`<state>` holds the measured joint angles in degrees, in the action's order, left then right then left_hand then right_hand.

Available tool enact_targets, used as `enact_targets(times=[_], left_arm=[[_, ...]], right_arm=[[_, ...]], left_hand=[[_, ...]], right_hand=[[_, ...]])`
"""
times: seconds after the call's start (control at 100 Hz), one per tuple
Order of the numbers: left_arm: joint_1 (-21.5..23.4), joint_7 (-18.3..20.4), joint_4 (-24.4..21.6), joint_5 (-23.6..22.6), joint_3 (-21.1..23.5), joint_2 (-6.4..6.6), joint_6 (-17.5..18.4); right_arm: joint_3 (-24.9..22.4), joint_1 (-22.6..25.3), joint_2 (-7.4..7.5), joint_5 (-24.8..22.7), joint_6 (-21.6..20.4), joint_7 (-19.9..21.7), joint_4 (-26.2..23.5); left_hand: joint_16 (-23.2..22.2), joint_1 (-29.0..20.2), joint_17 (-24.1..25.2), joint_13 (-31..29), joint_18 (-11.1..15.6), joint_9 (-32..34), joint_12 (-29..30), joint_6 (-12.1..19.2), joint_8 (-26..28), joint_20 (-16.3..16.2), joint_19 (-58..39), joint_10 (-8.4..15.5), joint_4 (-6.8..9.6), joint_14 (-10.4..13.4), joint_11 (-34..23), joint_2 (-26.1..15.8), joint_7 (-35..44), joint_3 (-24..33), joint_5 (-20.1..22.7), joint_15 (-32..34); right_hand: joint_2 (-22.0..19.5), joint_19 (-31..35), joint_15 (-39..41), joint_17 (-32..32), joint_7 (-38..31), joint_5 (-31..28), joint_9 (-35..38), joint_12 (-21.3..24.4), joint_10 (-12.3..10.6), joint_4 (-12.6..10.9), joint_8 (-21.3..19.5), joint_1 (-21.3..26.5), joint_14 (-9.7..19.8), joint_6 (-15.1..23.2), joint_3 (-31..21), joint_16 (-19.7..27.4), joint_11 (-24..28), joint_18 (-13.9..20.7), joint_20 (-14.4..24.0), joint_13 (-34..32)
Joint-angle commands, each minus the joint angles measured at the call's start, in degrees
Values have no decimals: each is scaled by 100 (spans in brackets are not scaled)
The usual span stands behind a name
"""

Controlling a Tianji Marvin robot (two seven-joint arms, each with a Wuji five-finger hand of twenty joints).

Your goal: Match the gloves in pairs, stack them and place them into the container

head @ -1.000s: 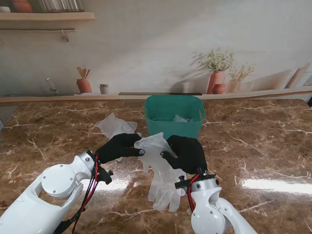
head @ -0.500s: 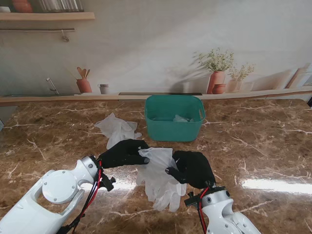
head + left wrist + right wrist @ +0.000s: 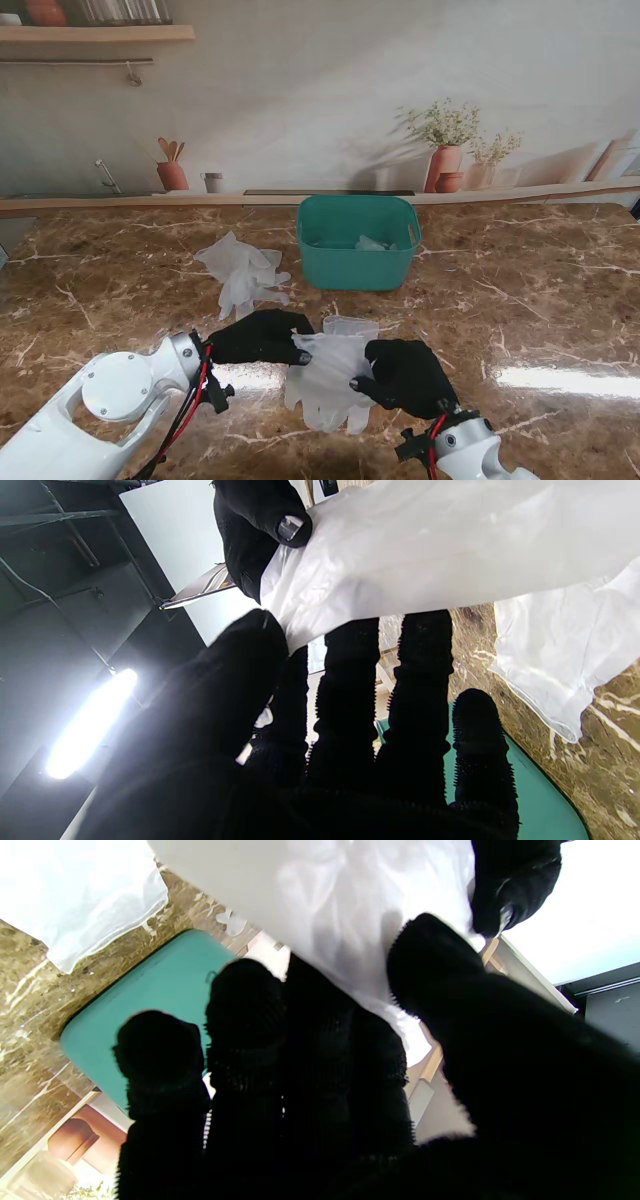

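Note:
Both my black-gloved hands pinch one translucent white glove (image 3: pixel 328 370) between them, low over the table near me. My left hand (image 3: pixel 262 336) is shut on the glove's left edge, and my right hand (image 3: pixel 408 374) is shut on its right edge. The left wrist view shows the held glove (image 3: pixel 425 550) stretched from my left fingers (image 3: pixel 345 690) to the right hand's thumb. The right wrist view has the held glove (image 3: pixel 340 900) above my right fingers (image 3: pixel 310 1050). A second pile of white gloves (image 3: pixel 240 268) lies left of the teal container (image 3: pixel 358 262), which holds some clear gloves inside.
The marble table (image 3: pixel 540 290) runs back to a low ledge with terracotta pots of plants (image 3: pixel 444 160) and a pot of utensils (image 3: pixel 172 170). A bright light glare (image 3: pixel 560 378) lies on the table at right.
Both hands have drawn back toward me with the glove held between them. The far pile of gloves is fully uncovered.

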<state>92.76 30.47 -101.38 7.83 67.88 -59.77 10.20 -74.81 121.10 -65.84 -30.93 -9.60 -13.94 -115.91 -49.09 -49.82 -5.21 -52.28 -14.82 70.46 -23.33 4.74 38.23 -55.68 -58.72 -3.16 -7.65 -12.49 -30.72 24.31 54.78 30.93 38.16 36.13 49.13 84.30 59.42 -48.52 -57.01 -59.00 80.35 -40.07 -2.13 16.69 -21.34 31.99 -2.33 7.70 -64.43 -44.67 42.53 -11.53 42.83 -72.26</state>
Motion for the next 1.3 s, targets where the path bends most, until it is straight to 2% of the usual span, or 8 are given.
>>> enact_targets(times=[0.0, 0.16, 0.32, 0.45, 0.71, 0.97, 1.14, 1.29], left_arm=[[49, 12, -44, -2, -34, 17, -85], [0, 48, 38, -11, -122, 15, -244], [-144, -104, 178, -300, -280, -7, -373], [-364, -447, 381, -684, -515, -66, -457], [-1023, -1390, 1095, -1539, -1231, -284, -622], [-1711, -2046, 1941, -1933, -1974, -528, -808], [-1938, -2517, 2308, -2216, -2282, -685, -1008], [-2098, -2712, 2538, -2443, -2458, -748, -1117]], right_arm=[[-30, 159, 35, 71, 8, 109, -41], [-50, 243, 37, 245, 188, 220, -68], [80, -40, 18, 336, 496, 213, 190], [229, -470, -11, 419, 795, 190, 562], [538, -1356, -76, 423, 1291, 55, 1426], [828, -2053, -132, 301, 1453, -144, 2269], [1005, -2366, -193, 296, 1517, -359, 2734], [1152, -2553, -210, 195, 1541, -461, 2992]], left_hand=[[-61, 105, 13, -225, 69, 344, 85, -20, 22, 91, -259, 128, -138, 52, -161, -192, 174, -10, -277, 196], [-72, 65, -2, -250, 35, 354, 94, -109, 21, 110, -294, 120, -133, 11, -241, -228, 197, -60, -314, 238], [-87, 47, 12, -209, 28, 314, 101, -103, 34, 120, -318, 117, -125, 4, -276, -238, 219, -103, -340, 266], [-97, 28, 16, -186, 27, 267, 98, -102, 49, 119, -352, 123, -114, -9, -308, -231, 239, -123, -361, 288], [-131, 52, 2, -187, 5, 233, 51, -51, 49, 93, -473, 149, -103, -31, -435, -193, 280, -110, -364, 398], [-164, 155, 2, -202, 2, 228, -77, 36, 39, 104, -552, 188, -124, -31, -572, -89, 339, 72, -343, 544], [-198, 235, -35, -274, 2, 275, -197, 67, 43, 103, -620, 219, -145, -47, -664, 2, 370, 212, -298, 666], [-202, 304, -60, -311, 25, 307, -252, 107, 39, 111, -650, 250, -166, -11, -674, 37, 375, 291, -278, 707]], right_hand=[[95, 309, 194, -130, -219, -19, 301, 96, 225, 137, 45, 166, 99, -37, -54, -50, 172, -33, -14, -316], [89, 351, 314, -198, -223, -21, 298, 111, 208, 114, 85, 167, 107, -69, -51, -54, 273, -33, -45, -312], [86, 357, 331, -204, -219, -10, 294, 127, 188, 107, 102, 168, 112, -68, -53, -42, 296, -32, -60, -307], [69, 348, 325, -178, -222, -9, 287, 142, 191, 102, 108, 183, 99, -50, -55, -25, 301, -30, -73, -302], [43, 331, 270, -106, -225, 9, 280, 172, 175, 114, 102, 175, 84, 1, -46, 24, 292, -31, -94, -290], [39, 333, 220, -58, -227, 20, 272, 184, 159, 124, 70, 164, 87, 60, -56, 58, 287, -34, -101, -292], [38, 332, 200, -30, -213, 22, 274, 189, 160, 128, 68, 158, 81, 83, -51, 68, 280, -26, -105, -293], [36, 334, 183, -33, -204, 18, 272, 194, 131, 131, 71, 140, 97, 127, -55, 76, 272, -17, -112, -292]])
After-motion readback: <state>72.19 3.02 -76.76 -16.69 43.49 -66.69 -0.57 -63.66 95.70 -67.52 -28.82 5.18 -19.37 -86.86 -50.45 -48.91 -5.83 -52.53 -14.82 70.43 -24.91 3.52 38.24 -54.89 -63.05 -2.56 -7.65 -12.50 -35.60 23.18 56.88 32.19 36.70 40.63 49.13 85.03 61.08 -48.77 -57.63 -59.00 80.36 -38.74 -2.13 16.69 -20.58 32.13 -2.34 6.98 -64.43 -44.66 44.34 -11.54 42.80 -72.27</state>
